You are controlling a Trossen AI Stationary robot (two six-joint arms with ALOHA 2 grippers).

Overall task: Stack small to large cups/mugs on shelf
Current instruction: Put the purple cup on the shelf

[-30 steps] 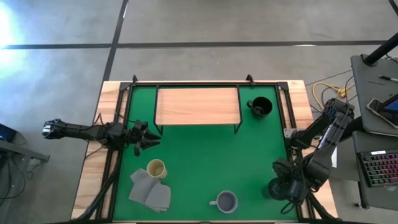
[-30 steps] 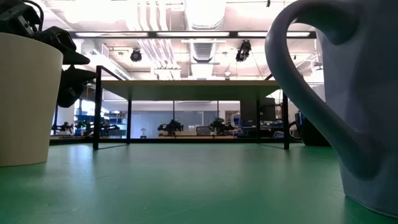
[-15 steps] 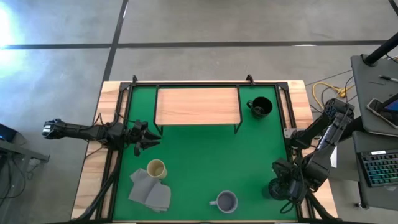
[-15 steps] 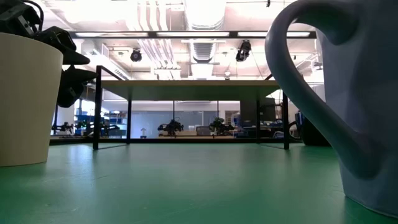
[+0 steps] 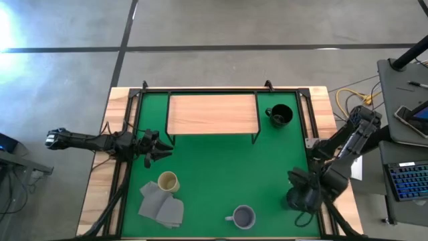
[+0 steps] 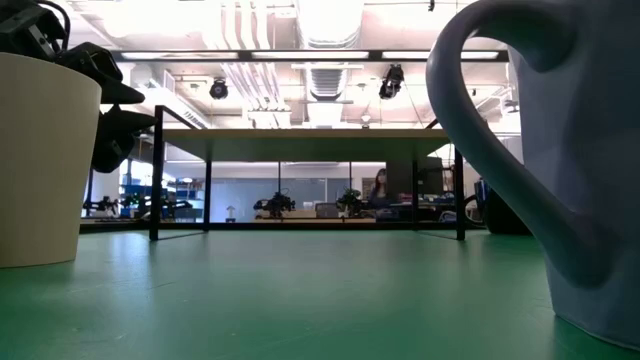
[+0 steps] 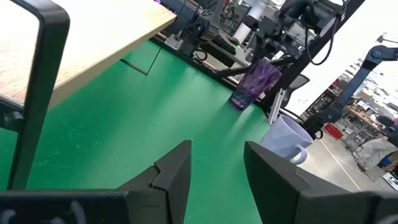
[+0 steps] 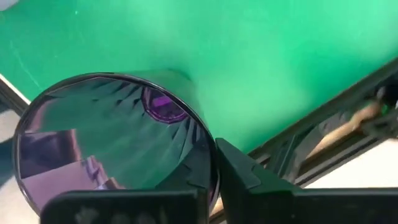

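Observation:
The light-wood shelf (image 5: 212, 114) stands at the far side of the green mat (image 5: 221, 174). The black mug (image 5: 279, 115) stands just right of it. The tan cup (image 5: 168, 181) and the lavender-grey mug (image 5: 243, 217) stand near the front edge. The purple tumbler (image 7: 256, 84) stands upright on the mat at the near right, and my right gripper (image 5: 301, 194) is shut on its rim from above. My left gripper (image 5: 160, 148) hovers open at the mat's left side, holding nothing. My right gripper pinches the tumbler's wall at the rim (image 8: 210, 163). One finger (image 8: 245, 177) is outside the wall; the other seems to be inside, mostly hidden at the picture's lower edge. The fingers point down. The tumbler stays upright with its base on the mat.
A grey folded cloth (image 5: 160, 206) lies beside the tan cup at the near left. A black metal frame (image 5: 309, 127) borders the mat. The middle of the mat between the shelf and the front cups is bare. A keyboard (image 5: 409, 181) sits off the table to the right.
My right gripper has shut on the tumbler's rim, and its arm has shifted slightly toward the table's far side. The tumbler stays standing in the same spot.

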